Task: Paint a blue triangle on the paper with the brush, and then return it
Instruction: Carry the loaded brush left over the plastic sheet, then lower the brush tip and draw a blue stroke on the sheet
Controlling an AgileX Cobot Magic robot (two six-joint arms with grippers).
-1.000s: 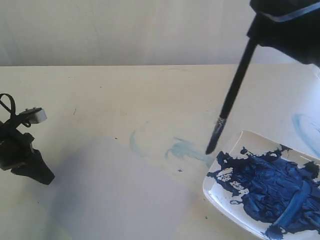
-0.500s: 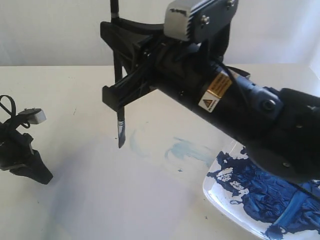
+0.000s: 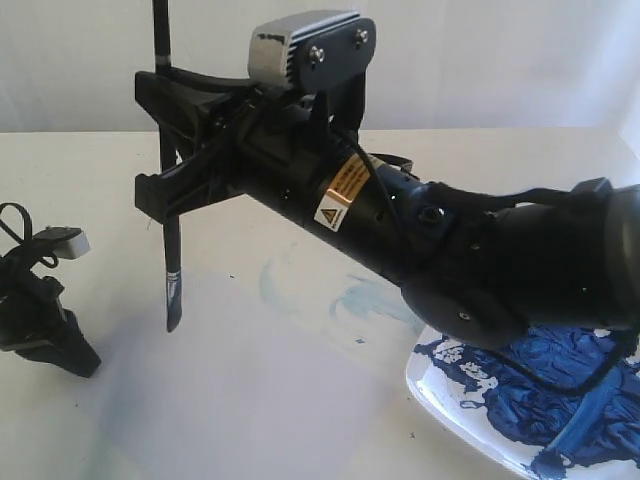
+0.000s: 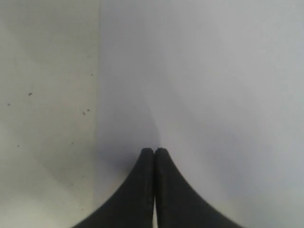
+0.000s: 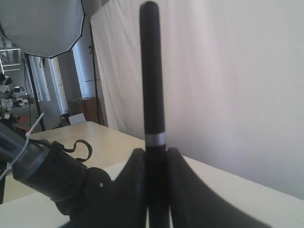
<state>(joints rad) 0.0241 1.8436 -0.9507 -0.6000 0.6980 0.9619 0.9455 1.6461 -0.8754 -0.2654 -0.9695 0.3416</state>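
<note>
Black-handled brush [image 3: 171, 255] — upright, dark-tipped

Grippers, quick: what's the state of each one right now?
Left gripper: shut, holding nothing, over the paper.
Right gripper: shut on the brush, held upright.

Black handle on the brush [image 3: 171, 250], silvery ferrule, dark blue-stained tip. Pale grey-white paper [image 3: 250, 400], barely off the cream of the table [image 3: 80, 170]. Faint pale-blue smears [image 3: 370, 300] on that cream. White plate [image 3: 424, 385], coated in patchy dark blue paint [image 3: 540, 395]. Black right gripper [image 3: 160, 140], with a silver camera housing [image 3: 305, 45] and yellow-and-white warning label [image 3: 340, 195]. Black left gripper [image 4: 154, 151] too.
</note>
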